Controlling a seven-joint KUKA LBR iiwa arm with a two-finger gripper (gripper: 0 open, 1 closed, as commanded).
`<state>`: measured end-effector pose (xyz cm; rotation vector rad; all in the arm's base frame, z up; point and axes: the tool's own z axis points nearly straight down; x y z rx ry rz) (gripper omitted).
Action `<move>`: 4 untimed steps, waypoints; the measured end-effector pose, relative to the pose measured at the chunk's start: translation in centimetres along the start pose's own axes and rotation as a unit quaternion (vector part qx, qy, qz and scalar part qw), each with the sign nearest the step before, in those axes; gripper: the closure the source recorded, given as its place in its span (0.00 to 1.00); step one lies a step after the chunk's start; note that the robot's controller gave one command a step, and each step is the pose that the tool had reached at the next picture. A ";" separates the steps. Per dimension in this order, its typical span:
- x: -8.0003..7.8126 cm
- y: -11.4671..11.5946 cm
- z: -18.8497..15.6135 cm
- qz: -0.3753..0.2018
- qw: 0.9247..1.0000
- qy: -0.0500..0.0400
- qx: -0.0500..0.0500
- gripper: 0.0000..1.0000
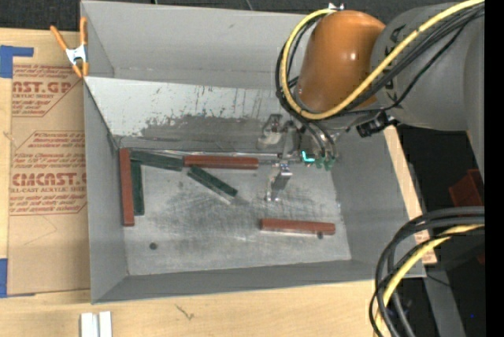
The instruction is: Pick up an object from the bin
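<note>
Grey metal bin [197,44]: gripper [274,190] low between upper reddish-brown flat stick [220,162] and lower reddish-brown flat stick [297,227]; open or closed, cannot tell.

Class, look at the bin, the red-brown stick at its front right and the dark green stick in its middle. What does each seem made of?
Bin: grey sheet metal, matte, its floor scuffed and scratched bright. Red-brown stick: flat, evenly coloured, dull finish; painted wood or plastic, cannot tell which. Dark green stick: same look, likely the same material.
</note>
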<state>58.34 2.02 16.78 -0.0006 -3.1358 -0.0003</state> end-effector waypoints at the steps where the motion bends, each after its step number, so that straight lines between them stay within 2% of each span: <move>1: -0.2 0.0 -0.4 0.000 1.000 -0.004 0.000 0.00; 2: 8.7 -0.9 9.2 0.085 0.996 -0.008 -0.002 1.00; 3: 8.6 -0.9 9.2 0.085 0.996 -0.008 -0.002 1.00; 4: 7.2 -1.7 -10.5 0.070 0.998 -0.008 -0.001 1.00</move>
